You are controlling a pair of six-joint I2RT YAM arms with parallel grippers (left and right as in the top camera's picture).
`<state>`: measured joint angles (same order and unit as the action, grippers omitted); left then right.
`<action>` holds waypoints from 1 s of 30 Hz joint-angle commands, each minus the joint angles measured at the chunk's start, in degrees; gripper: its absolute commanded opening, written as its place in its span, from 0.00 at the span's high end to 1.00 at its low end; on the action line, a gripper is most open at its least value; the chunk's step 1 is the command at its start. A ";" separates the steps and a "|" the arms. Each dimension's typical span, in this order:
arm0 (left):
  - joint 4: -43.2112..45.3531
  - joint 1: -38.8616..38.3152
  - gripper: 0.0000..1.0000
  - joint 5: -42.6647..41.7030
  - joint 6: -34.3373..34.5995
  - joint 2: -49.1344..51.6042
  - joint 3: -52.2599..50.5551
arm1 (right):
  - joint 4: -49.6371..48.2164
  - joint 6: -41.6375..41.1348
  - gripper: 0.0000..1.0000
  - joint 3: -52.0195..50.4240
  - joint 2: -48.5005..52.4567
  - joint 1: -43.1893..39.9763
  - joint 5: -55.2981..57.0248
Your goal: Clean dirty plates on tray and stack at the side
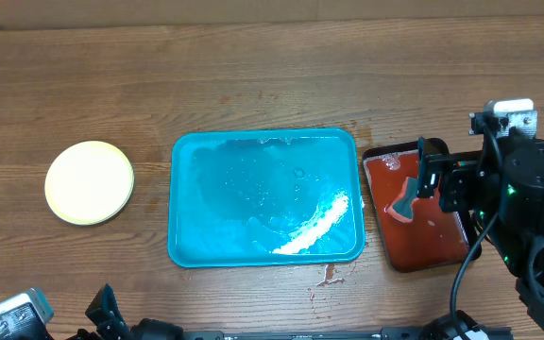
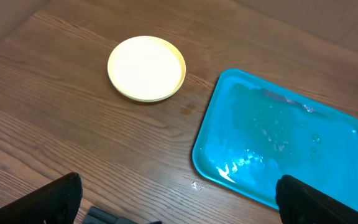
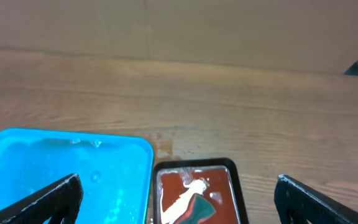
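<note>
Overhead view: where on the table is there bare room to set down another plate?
The widest bare wood is the strip along the far edge, beyond the blue tray and the yellow plate. A narrower gap lies between plate and tray. The right side is crowded: the red tray and the right arm fill it.

Our left gripper (image 2: 179, 183) sits near and left, jaws wide apart; our right gripper (image 3: 178, 183), at right, is likewise spread.

The pale yellow plate (image 2: 146, 68) lies flat on the wooden table (image 2: 55, 137), apart from the wet turquoise tray (image 2: 291, 155) to its right.
</note>
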<state>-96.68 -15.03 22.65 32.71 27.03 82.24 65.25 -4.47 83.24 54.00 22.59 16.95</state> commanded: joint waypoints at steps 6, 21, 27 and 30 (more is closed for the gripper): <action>-0.11 -0.37 0.00 -0.24 0.74 -0.39 0.35 | 0.94 -0.24 0.00 1.20 -0.22 0.17 0.96; -0.11 -0.37 0.00 -0.26 0.72 -0.39 0.35 | -11.41 -0.24 0.00 -8.63 -17.09 -7.96 -9.46; -0.09 -0.37 0.00 -0.26 0.74 -0.42 0.35 | -19.56 -0.24 0.00 -21.24 -30.27 -11.56 -14.47; -0.11 -0.37 0.00 -0.26 0.74 -0.39 0.35 | -26.10 -0.24 0.00 -29.42 -37.33 -12.72 -16.24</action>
<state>-96.71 -15.03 22.50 32.71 27.03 82.24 42.72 -4.49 60.20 22.15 11.07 4.21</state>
